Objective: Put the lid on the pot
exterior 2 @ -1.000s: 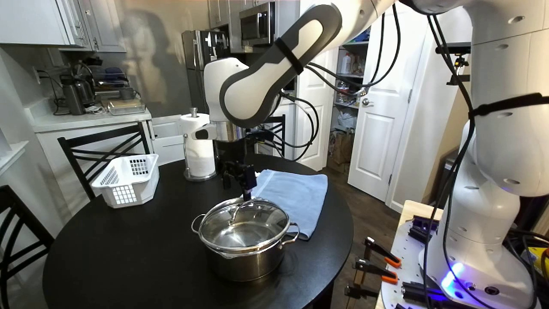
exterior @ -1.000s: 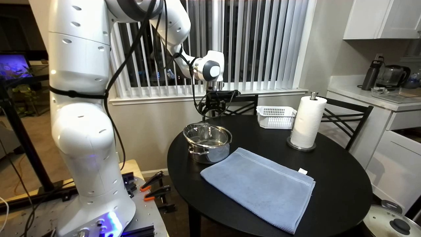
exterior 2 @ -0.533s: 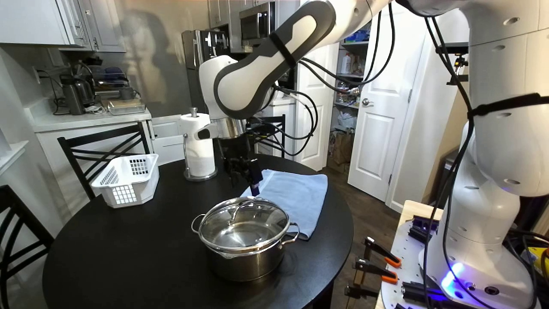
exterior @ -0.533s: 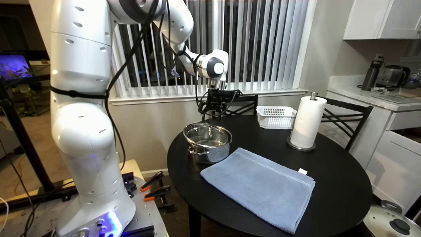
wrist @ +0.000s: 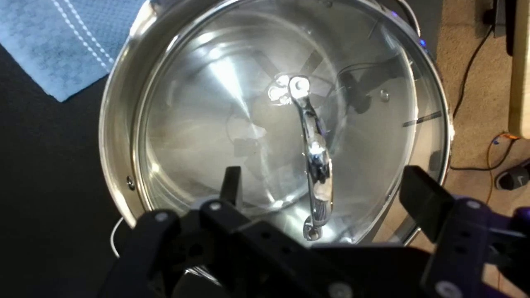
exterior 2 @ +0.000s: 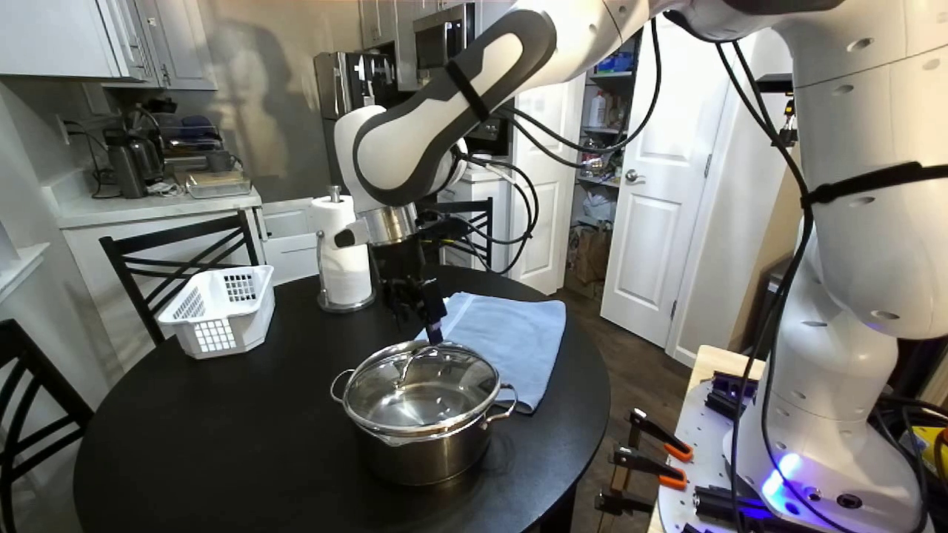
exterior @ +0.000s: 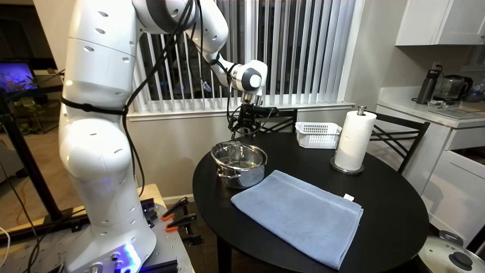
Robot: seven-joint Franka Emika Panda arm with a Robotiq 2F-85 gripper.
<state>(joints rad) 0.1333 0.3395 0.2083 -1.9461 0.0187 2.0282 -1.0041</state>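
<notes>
The clear glass lid (exterior: 238, 157) with its metal rim and arched metal handle lies on top of the shiny steel pot (exterior: 242, 180). The lid (exterior 2: 422, 392) sits off-centre and looks tilted on the pot (exterior 2: 429, 460). In the wrist view the lid (wrist: 256, 140) is shifted right, and the pot's inner wall (wrist: 123, 145) is bared on the left. My gripper (wrist: 325, 188) is open and empty, with one finger to each side of the handle in that view. In both exterior views my gripper (exterior: 243, 133) hovers above the far side of the lid, and its fingertip (exterior 2: 435, 337) appears close to the rim.
A folded blue towel (exterior: 303, 216) lies beside the pot on the round black table (exterior: 394, 212). A paper towel roll (exterior: 355, 142) and white basket (exterior: 319, 138) stand farther off. Another glass cover with a black knob (exterior: 460, 260) shows low at the side, off the table.
The arm has leaned forward a little and the gripper has tilted, its fingertip rising slightly from the lid's rim and then coming partly down. Lid and pot have not moved.
</notes>
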